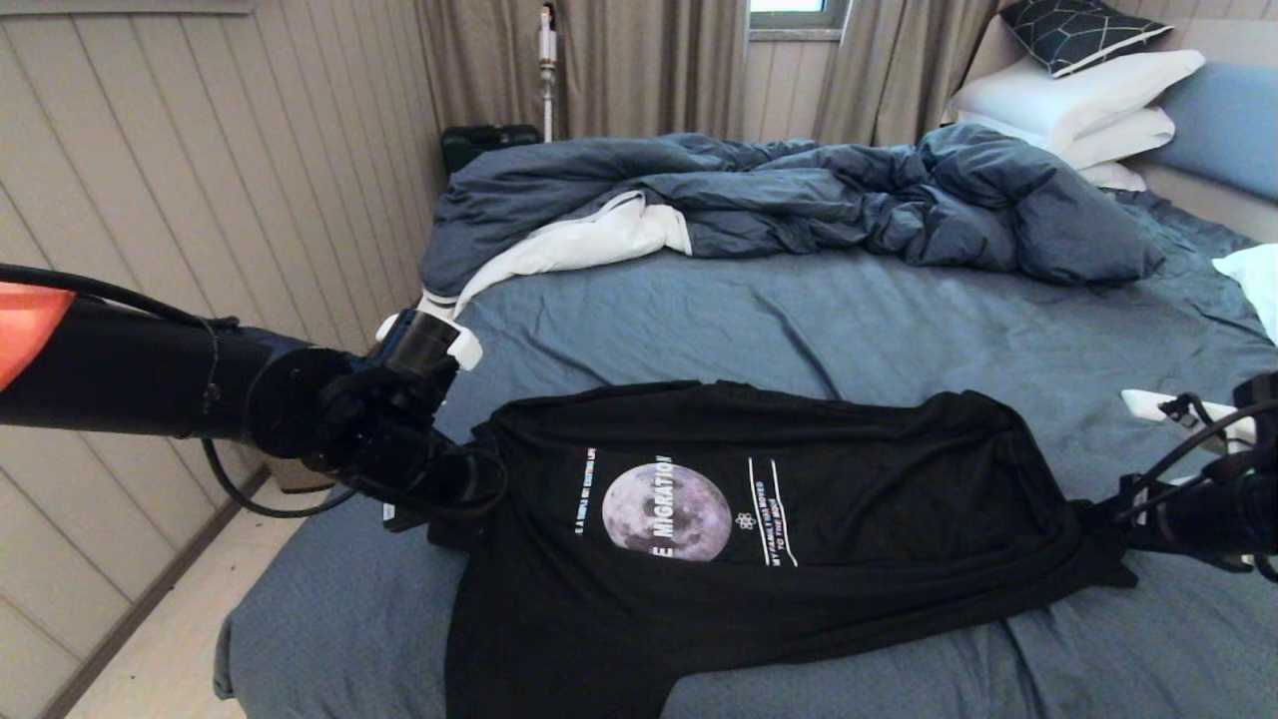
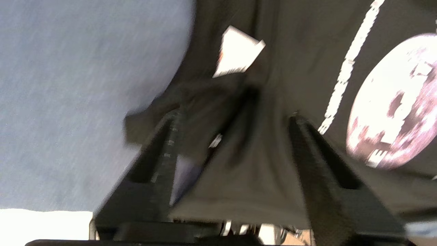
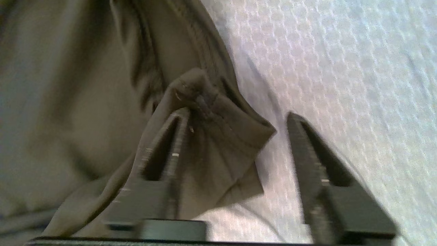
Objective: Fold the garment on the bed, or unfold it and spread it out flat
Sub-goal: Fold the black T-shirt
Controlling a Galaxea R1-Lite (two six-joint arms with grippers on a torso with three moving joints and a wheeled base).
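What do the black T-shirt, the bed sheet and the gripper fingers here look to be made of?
T-shirt: thin, soft knit, probably cotton jersey, matte; it drapes in fine folds and shows a stitched hem in the right wrist view. Bed sheet: woven fabric, slate blue, matte, lightly creased; the fibre cannot be told. Left gripper fingers: rigid black material, likely plastic, dull, with ribbed inner faces.

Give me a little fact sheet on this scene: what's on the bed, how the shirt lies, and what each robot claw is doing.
garment: black T-shirt, moon print up, lying sideways, wrinkled
bed: slate-blue sheet, rumpled duvet behind, white pillows at the head
left gripper: open, at the shirt's neck end, cloth between the jaws, white neck tag just beyond
right gripper: open, at the opposite end, hem corner against one finger
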